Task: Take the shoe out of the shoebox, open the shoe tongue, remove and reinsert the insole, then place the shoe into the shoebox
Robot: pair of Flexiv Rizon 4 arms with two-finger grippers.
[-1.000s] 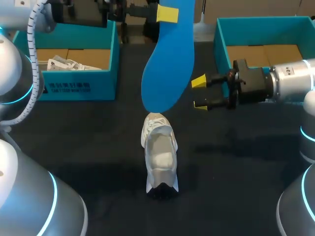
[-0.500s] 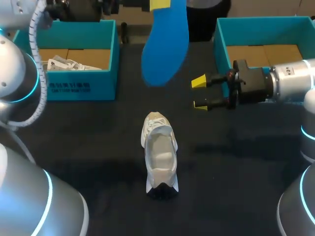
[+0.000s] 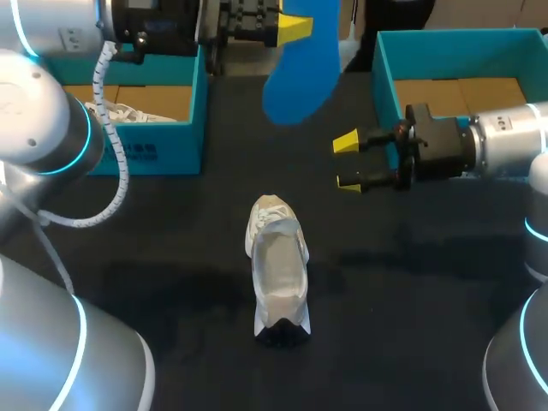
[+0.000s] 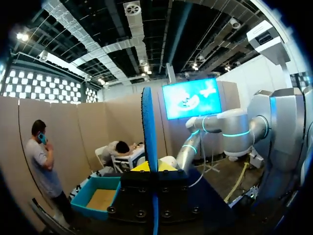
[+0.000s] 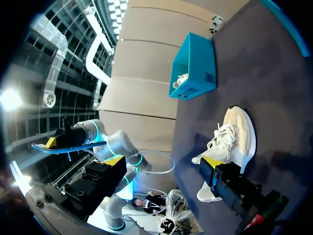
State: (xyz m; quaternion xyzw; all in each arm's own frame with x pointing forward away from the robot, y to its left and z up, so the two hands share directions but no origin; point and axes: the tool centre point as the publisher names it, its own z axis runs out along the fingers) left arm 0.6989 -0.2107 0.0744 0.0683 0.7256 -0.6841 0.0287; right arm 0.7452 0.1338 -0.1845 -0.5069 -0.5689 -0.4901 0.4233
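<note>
left pincer point(image 3: 289, 27) clenched on blue insole point(image 3: 300, 77), held high above surface point(image 3: 171, 248); right pincer point(image 3: 347, 162) released, near right shoebox point(image 3: 385, 86); white shoe point(image 3: 276, 265) upright on surface.

Insole point(image 3: 301, 77): solid bright blue. Shoe point(image 3: 276, 265): white, grey lining, black at the heel. Shoebox at 10 o'clock point(image 3: 171, 145) and shoebox at 2 o'clock point(image 3: 384, 86): teal walls, brown cardboard floors. Bench point(image 3: 411, 282): plain black. Left hand point(image 3: 291, 27) and right hand point(image 3: 347, 163): black bodies, yellow fingertips. Left arm point(image 3: 43, 128) and right arm point(image 3: 505, 137): silver-white with cyan light rings.
</note>
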